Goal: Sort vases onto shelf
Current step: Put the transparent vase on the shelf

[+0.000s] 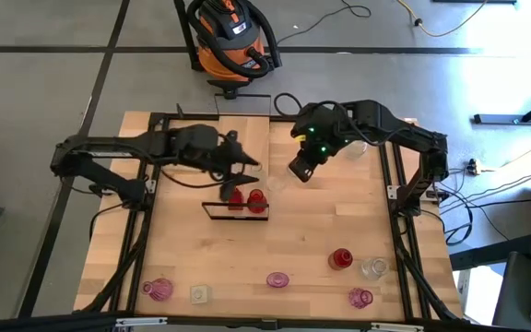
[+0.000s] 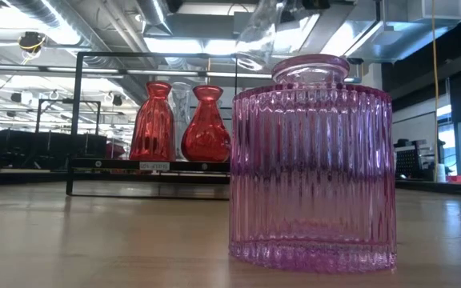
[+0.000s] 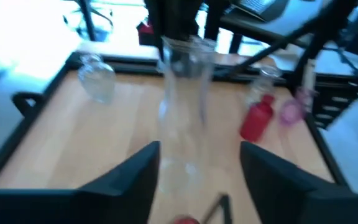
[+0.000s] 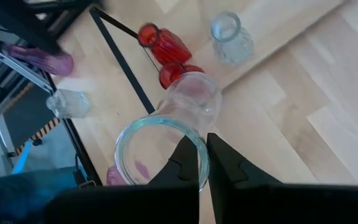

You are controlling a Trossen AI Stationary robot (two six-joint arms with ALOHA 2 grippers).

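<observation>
1. A tall clear vase (image 4: 166, 127) hangs in the air between the two arms, above the middle of the worktop (image 1: 321, 212); in the right wrist view its open rim sits right at the right tool (image 4: 203, 163), whose fingers (image 4: 187, 163) are pinched together on the rim's glass wall
2. In the left wrist view the same vase (image 3: 182, 112) stands between the spread fingers (image 3: 138, 171) of the left tool (image 3: 197, 168); the fingers stand apart on either side of its lower body, and whether they touch the glass I cannot tell
3. From above, the left tool (image 1: 247, 171) and the right tool (image 1: 300, 169) face each other, the left one over the shelf (image 1: 236, 211) and the right one to the right of it, the vase faint between them
4. The vase is slim, colourless and see-through, widening toward its mouth
5. On the shelf, a light plank with a thin black frame, stand two red vases (image 2: 152, 122) side by side, ribbed and narrow-necked, with a clear one just behind them in the low view
6. A squat pink ribbed vase (image 2: 312, 164) stands on the worktop close to the low camera
7. More vases stand along the worktop's near edge: pink ones (image 1: 158, 290), a red one (image 1: 341, 259) and clear ones (image 1: 373, 268)
8. An orange shop vacuum (image 1: 231, 37) stands on the floor beyond the worktop
</observation>
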